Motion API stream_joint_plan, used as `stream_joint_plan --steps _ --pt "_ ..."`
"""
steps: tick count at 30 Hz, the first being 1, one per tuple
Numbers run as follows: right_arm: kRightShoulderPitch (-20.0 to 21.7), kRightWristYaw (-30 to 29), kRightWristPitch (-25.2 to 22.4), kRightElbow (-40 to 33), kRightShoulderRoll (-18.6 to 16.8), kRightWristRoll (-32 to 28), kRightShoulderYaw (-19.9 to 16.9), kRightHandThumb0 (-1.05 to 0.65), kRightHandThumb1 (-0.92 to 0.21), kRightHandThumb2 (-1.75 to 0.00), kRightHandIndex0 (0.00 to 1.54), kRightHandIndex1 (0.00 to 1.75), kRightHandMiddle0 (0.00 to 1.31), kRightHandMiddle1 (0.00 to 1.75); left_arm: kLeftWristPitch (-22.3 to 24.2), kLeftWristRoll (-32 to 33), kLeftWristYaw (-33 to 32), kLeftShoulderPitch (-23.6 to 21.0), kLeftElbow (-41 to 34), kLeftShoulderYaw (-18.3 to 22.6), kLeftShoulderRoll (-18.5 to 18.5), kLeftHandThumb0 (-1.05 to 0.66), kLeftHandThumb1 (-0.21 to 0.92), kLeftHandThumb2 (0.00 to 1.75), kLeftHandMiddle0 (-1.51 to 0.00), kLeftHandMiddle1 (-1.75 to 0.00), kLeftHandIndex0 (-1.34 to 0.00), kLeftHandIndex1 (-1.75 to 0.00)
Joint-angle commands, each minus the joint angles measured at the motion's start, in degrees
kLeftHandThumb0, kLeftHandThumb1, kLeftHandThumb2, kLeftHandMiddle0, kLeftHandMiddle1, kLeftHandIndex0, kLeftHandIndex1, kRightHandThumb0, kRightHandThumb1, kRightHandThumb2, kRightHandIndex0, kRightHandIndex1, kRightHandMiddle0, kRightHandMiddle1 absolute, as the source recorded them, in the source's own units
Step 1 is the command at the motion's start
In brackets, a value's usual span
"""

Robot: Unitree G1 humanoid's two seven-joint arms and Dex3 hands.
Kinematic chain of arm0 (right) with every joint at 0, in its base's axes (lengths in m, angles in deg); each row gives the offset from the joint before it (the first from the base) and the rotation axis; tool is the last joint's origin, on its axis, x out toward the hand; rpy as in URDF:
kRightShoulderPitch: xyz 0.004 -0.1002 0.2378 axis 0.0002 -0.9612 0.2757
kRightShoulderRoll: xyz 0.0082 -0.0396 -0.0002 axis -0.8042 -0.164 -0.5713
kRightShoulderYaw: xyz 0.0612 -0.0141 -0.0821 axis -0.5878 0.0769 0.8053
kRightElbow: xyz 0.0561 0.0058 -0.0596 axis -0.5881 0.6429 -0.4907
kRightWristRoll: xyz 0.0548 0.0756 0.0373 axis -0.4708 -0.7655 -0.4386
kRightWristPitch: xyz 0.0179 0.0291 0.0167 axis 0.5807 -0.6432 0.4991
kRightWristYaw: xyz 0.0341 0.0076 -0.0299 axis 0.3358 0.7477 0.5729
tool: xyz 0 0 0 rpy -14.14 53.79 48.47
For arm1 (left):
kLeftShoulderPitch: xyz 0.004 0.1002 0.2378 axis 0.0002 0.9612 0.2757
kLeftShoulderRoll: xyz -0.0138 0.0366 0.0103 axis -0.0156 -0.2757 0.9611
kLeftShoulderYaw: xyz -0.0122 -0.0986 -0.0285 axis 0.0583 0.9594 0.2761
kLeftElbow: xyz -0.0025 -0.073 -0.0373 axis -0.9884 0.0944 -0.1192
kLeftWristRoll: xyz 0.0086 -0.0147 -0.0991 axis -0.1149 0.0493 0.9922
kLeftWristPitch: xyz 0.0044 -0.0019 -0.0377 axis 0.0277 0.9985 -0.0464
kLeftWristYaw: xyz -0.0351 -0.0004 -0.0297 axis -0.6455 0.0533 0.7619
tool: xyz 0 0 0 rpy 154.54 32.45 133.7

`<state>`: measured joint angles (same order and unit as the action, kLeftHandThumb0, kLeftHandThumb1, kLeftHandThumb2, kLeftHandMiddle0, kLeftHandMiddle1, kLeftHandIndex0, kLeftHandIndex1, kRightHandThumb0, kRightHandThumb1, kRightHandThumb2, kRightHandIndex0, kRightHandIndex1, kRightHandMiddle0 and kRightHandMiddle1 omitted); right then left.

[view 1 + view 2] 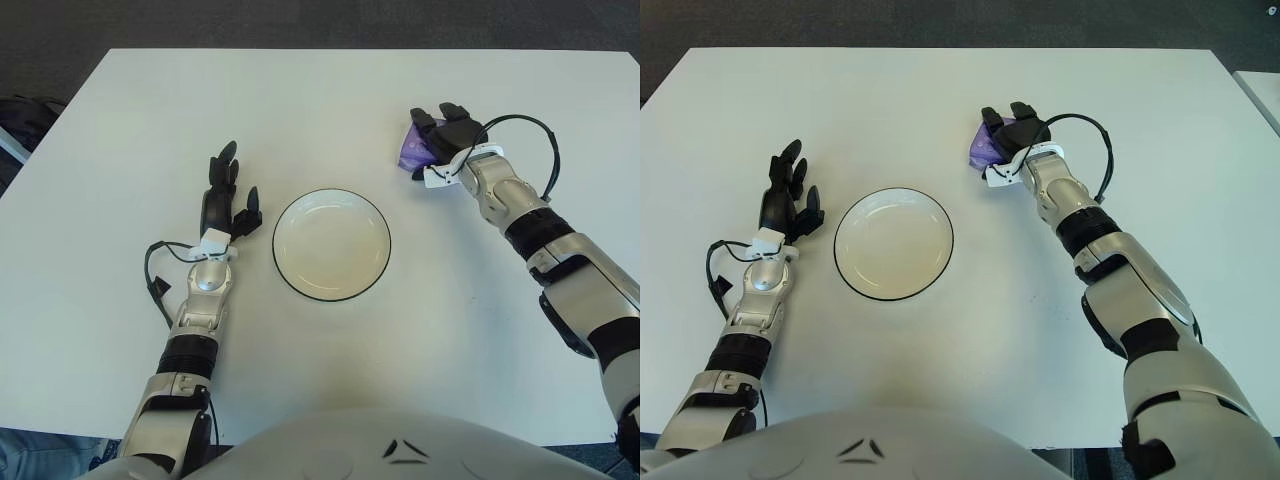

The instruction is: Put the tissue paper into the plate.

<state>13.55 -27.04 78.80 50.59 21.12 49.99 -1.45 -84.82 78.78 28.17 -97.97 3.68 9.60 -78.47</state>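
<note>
The left hand [228, 196] shows at the left of the white surface [330, 90], palm facing right, its dark fingers [226, 160] stretched out and loosely spread, holding nothing. A black cable [156, 285] loops beside its wrist. Just to the right of that hand lies the plate [331, 243], white with a thin dark rim, round and shallow, with nothing in it. The hand and the plate are close but apart, a narrow strip of surface showing between the thumb and the rim.

Farther right and farther from the robot's body, the right hand [441, 138] is open over the tissue paper [411, 148], a small purple packet. The dark fingers reach over its top and far side, so that only the packet's left part shows past them. Whether the packet touches the surface or is lifted off it cannot be told. From this hand the plate lies to the left and nearer the robot, well apart from the packet. A black cable [538, 140] arcs from the right wrist out over the surface to the right.
</note>
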Motion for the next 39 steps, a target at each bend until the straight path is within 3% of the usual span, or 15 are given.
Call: stream_joint_plan --steps 1,3,4,5,7,10,16,17,18,20,23,29,39 --pt "-7.8 2.9 2.8 3.7 -1.6 0.7 3.2 -0.5 -0.77 -0.02 0.12 0.09 0.0 0.33 -0.3 -0.5 -0.3 9.3 8.8 -1.7 3.4 -0.67 0.92 0.79 -0.32 -0.01 0.0 -0.6" --pt "-7.9 2.9 2.8 3.4 -1.7 0.6 3.1 -0.41 -0.74 -0.01 0.15 0.12 0.0 0.41 -0.1 -0.6 -0.3 9.4 8.7 -1.7 3.4 -0.67 0.92 0.79 -0.32 -0.01 0.0 -0.6" --pt "-8.1 3.4 2.4 2.7 -1.8 0.5 3.0 -0.33 -0.73 -0.02 0.18 0.36 0.0 0.54 0.1 -0.6 -0.5 9.4 8.6 -1.7 3.4 -0.67 0.92 0.79 -0.32 -0.01 0.0 -0.6" --pt "-8.3 3.7 2.1 2.1 -1.8 0.4 3.0 -0.27 -0.62 -0.24 0.18 0.62 0.0 0.68 0.2 -0.7 -0.5 9.5 8.5 -1.7 3.4 -0.67 0.92 0.79 -0.32 -0.01 0.0 -0.6" --pt "-8.5 4.8 1.3 1.3 -1.8 0.3 2.8 -0.22 -0.45 -0.59 0.17 0.91 0.0 0.84 0.2 -0.8 -0.7 9.6 8.5 -1.7 3.4 -0.67 0.92 0.79 -0.32 0.0 0.0 -0.6" --pt "-8.7 6.2 0.5 0.5 -1.8 0.2 2.8 -0.18 -0.32 -0.84 0.17 1.15 0.0 1.01 0.0 -0.8 -0.7 9.5 8.6 -1.7 3.4 -0.66 0.92 0.78 -0.32 0.0 0.0 -0.6" --pt "-9.5 8.8 -0.9 -2.7 -1.2 0.3 2.9 -0.21 -0.34 -0.95 0.2 1.59 0.0 1.59 -0.1 -0.8 -0.5 9.7 8.6 -1.6 3.2 -0.67 0.92 0.79 -0.31 0.0 0.0 -0.6" --pt "-9.6 9.0 -1.1 -3.0 -1.1 0.2 2.9 -0.09 -0.39 -0.93 0.24 1.6 0.02 1.62 -0.1 -0.8 -0.5 9.7 8.6 -1.6 3.2 -0.67 0.92 0.79 -0.31 0.0 0.0 -0.6" --pt "-9.7 9.2 -1.2 -3.3 -1.0 0.2 2.9 0.14 -0.52 -0.86 0.34 1.61 0.05 1.68 -0.1 -0.8 -0.5 9.7 8.6 -1.6 3.2 -0.67 0.92 0.79 -0.31 0.0 0.0 -0.6" --pt "-10.0 9.3 -1.3 -3.9 -0.9 0.3 2.8 0.25 -0.58 -0.83 0.39 1.62 0.07 1.71 0.0 -0.8 -0.6 9.7 8.6 -1.6 3.1 -0.67 0.92 0.79 -0.31 0.0 0.0 -0.6" --pt "-10.4 9.4 -1.5 -5.0 -0.6 0.5 2.8 0.08 -0.55 -0.97 0.42 1.7 0.24 1.68 0.1 -0.8 -0.6 9.8 8.4 -1.5 3.1 -0.67 0.92 0.79 -0.31 0.0 0.0 -0.6" --pt "-10.9 9.9 -1.9 -6.9 0.0 1.3 3.2 0.0 -0.47 -1.07 0.48 1.74 0.41 1.56 0.3 -0.9 -0.9 9.8 8.4 -1.4 3.0 -0.67 0.92 0.79 -0.31 0.0 0.0 -0.6" --pt "-11.8 12.0 -2.6 -9.3 0.3 0.7 2.7 -0.01 -0.39 -1.14 0.54 1.75 0.56 1.44 0.1 -1.1 -1.1 9.9 8.6 -1.3 2.7 -0.65 0.92 0.79 -0.32 0.0 0.0 -0.6"
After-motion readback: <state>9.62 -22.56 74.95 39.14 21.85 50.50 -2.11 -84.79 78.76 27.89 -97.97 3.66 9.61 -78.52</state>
